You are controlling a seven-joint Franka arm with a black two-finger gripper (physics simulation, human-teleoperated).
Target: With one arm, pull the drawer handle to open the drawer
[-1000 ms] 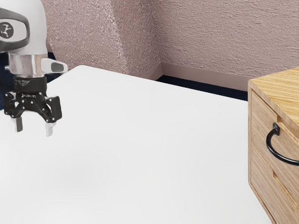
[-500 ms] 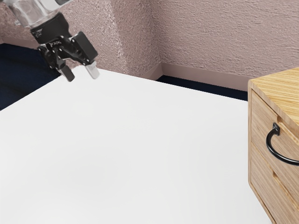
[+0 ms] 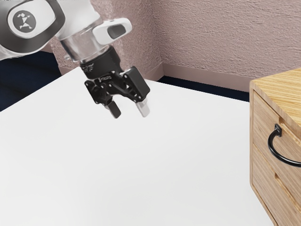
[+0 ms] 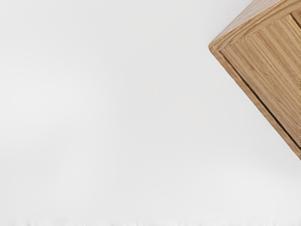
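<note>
- Black two-finger hand (image 3: pixel 130 111) hangs above the white table (image 3: pixel 141 179) at ten o'clock, fingers apart, holding nothing.
- Light wooden drawer cabinet (image 3: pixel 263 157) with black curved handle (image 3: pixel 270 143) stands at four o'clock, well apart.

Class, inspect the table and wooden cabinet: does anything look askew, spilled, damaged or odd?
Nothing stands out. The wooden cabinet sits upright on the white table, its drawer fronts flush and black handle intact; the claw hangs open above the table.

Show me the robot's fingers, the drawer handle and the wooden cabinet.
fingers (image 3: pixel 144 108): exterior view, pale tip of one finger.
drawer handle (image 3: pixel 271 142): exterior view, the loop's outer bend.
wooden cabinet (image 4: pixel 268 61): wrist view, its grained panel.
</note>
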